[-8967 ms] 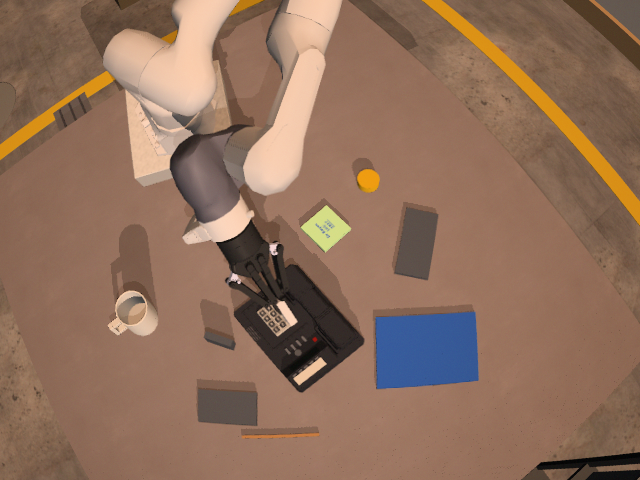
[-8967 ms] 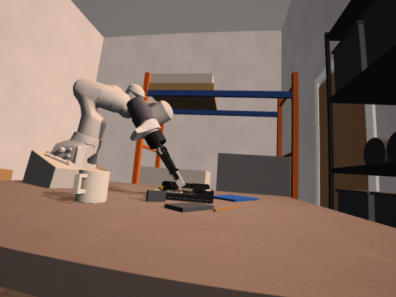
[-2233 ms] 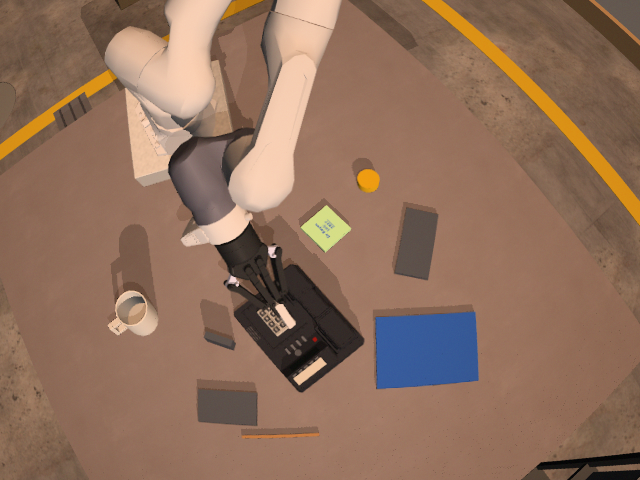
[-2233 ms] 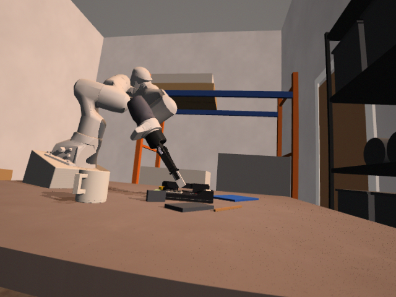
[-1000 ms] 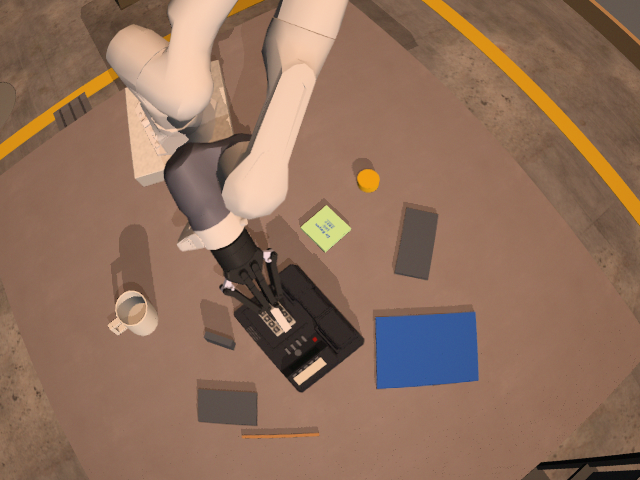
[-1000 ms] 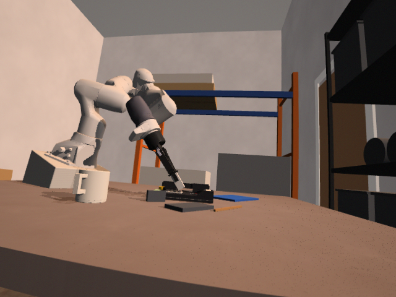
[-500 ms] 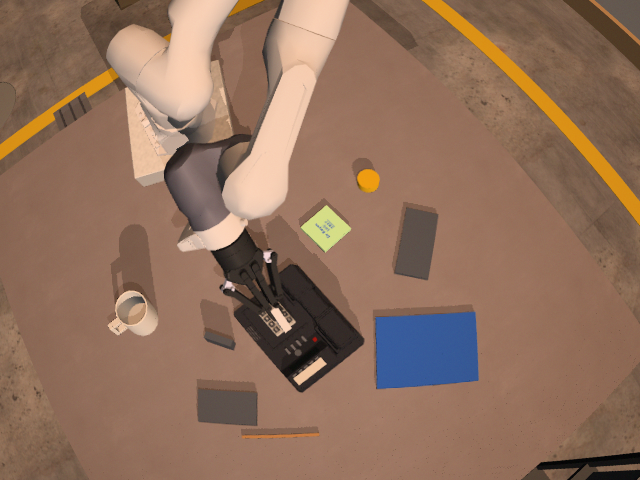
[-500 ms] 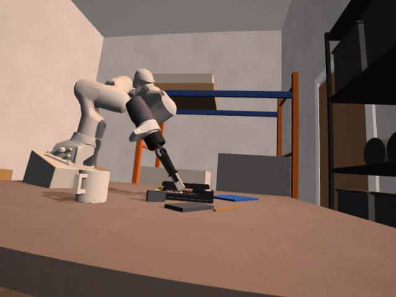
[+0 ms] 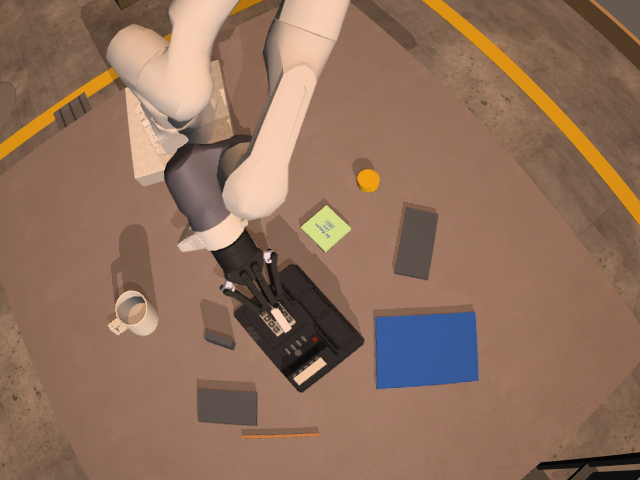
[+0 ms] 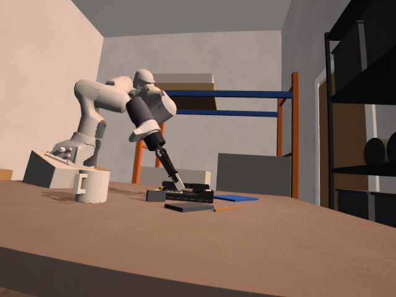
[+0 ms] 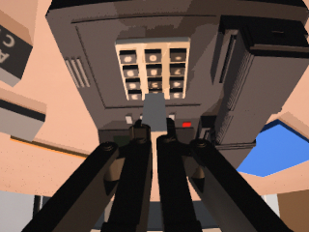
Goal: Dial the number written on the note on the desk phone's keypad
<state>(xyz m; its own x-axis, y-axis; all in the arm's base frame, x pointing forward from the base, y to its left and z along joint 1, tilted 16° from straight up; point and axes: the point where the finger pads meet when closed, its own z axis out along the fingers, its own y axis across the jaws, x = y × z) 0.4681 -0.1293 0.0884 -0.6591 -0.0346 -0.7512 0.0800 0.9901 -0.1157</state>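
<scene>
The black two-finger gripper (image 9: 279, 319) has its pale fingertips pressed together with nothing between them, slanting down onto the cream keypad (image 11: 154, 69) of the black desk phone (image 9: 341, 338); the closed tips lie over the keypad's middle column, toward its lower rows. Whether a key is actually depressed cannot be told. The black handset (image 9: 323, 310) lies in its cradle along the phone's side, beside the keypad, and a small red light (image 9: 314, 339) shows just below the keys. The phone sits on the brown table top (image 9: 516, 268). The green square note (image 9: 325, 227) lies near the phone's upper end, its writing too small to read. Just beside the phone stands a small grey block (image 9: 219, 333); a blue rectangular mat (image 9: 425, 349) lies on the other side, with a cream mug (image 9: 135, 312) farther off.
</scene>
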